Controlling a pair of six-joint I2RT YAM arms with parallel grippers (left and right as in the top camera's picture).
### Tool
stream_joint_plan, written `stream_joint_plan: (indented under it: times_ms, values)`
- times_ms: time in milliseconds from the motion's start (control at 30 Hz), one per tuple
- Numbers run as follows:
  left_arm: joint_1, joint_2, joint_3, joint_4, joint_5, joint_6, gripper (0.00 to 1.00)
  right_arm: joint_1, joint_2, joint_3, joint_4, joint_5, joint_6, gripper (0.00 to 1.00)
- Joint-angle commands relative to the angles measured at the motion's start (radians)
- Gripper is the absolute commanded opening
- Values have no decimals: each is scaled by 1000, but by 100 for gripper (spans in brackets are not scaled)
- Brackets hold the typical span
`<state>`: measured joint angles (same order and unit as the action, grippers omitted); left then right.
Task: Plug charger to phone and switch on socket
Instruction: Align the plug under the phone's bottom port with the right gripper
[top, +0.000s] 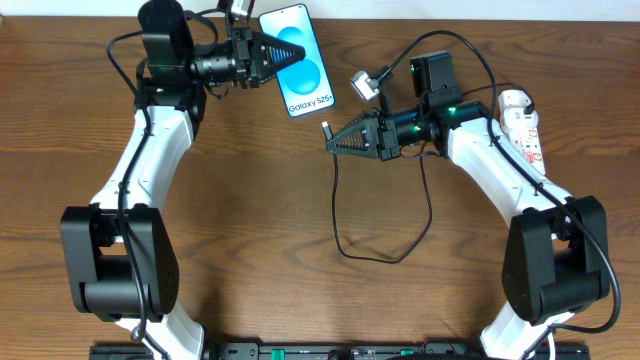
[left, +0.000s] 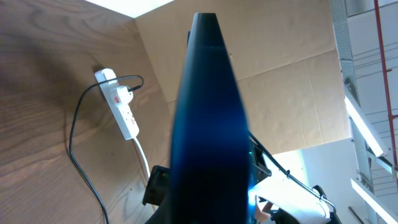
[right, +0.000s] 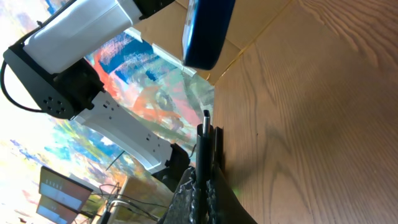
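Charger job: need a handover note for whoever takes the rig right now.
Left pincer: shut on the phone, held up off the table.
Right pincer: shut on the charger just behind its connector tip, which points toward the phone with a gap between.
Socket: on the table's right side, plug in it, switch state unreadable.
Done: both grasps.
Left: seat the tip in the phone, switch on the socket.

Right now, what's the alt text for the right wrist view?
The right gripper pinches the charger, its tip pointing up at the phone, with a gap between them. The phone is off the wooden table.
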<state>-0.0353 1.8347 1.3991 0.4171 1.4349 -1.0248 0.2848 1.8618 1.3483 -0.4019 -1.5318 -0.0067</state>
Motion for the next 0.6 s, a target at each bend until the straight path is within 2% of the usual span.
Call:
stream_joint_plan:
  times_ms: [0,567]
  values:
    - [2,-11,9,20,8,-5,7,5,1,2,2,-30,10,1]
    - [1,-11,9,41,-34,-5,7,5,1,2,101,-29,73,1]
